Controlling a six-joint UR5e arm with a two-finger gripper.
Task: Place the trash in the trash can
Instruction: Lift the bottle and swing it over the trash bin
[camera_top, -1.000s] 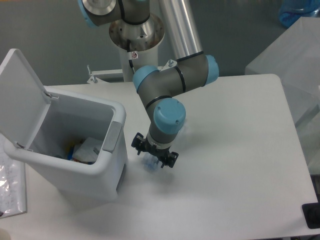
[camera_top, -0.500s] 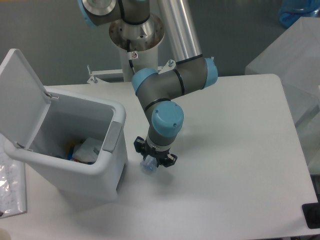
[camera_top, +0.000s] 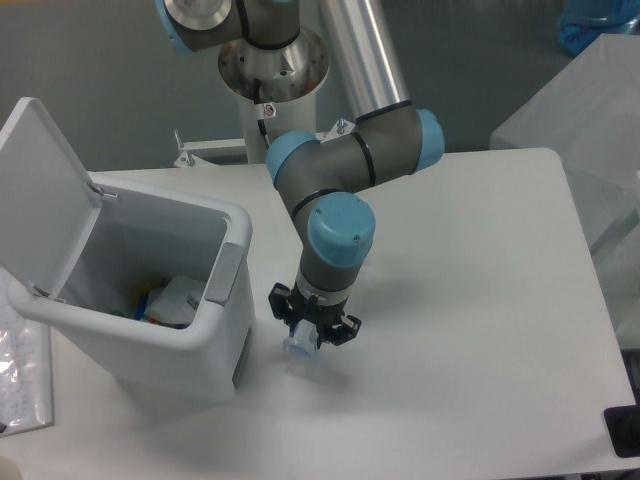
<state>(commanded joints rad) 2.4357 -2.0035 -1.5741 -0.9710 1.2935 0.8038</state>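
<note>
A: Bottle (camera_top: 297, 345) sits low at the gripper (camera_top: 310, 328), just right of the trash can (camera_top: 150, 345), at or barely off the table (camera_top: 480, 300). Only one end of the body shows below the fingers.

B: Jaws?

A: Narrow gap, looks clamped on the bottle. Contact itself is hidden by the wrist, so that's a judgement.

B: Bin status?

A: Lid (camera_top: 40, 190) is hinged up and back, opening clear. Some trash already inside. Can't make out the wrapper separately.

B: Risks?

A: 2 main ones. Crushed clear plastic is slick and springy, so a shallow pinch could let it squirt out on the lift. And the bin wall is right beside it: too little height on the transfer and the bottle clips the rim or latch tab (camera_top: 222, 272).
</note>
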